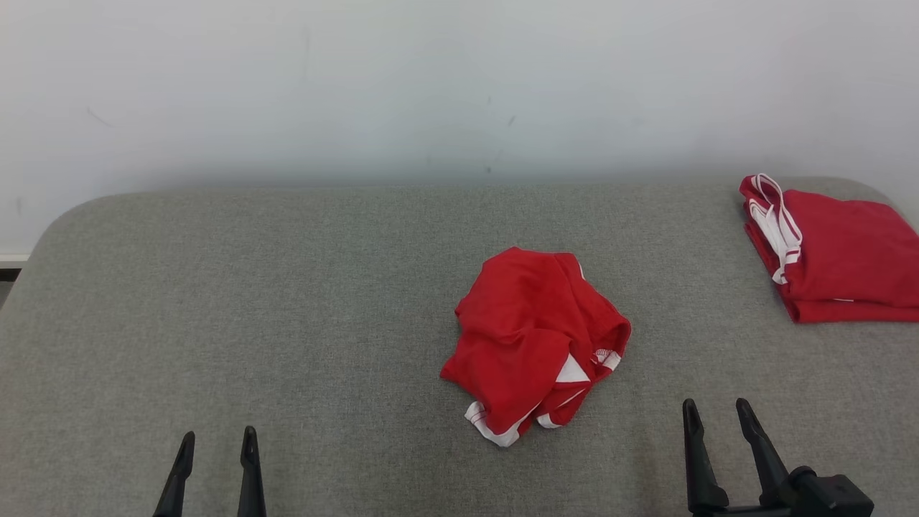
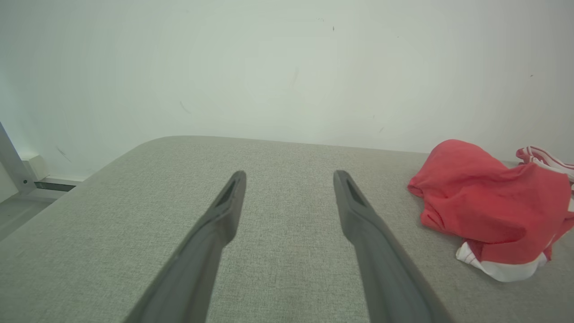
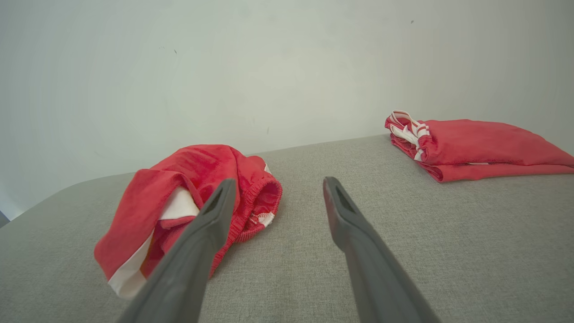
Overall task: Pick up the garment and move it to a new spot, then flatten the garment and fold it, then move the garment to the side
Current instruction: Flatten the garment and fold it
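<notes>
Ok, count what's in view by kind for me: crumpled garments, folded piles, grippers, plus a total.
crumpled red garment: 1
folded red pile: 1
grippers, both open: 2 (left gripper, right gripper)
Total: 4

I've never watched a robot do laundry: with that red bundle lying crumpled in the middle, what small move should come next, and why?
Probably the right gripper should ease forward and leftward to the crumpled red garment. Both grippers' jaws stand open and empty, the garment lies untouched on the grey surface, and the right gripper sits nearer to it than the left gripper.
</notes>
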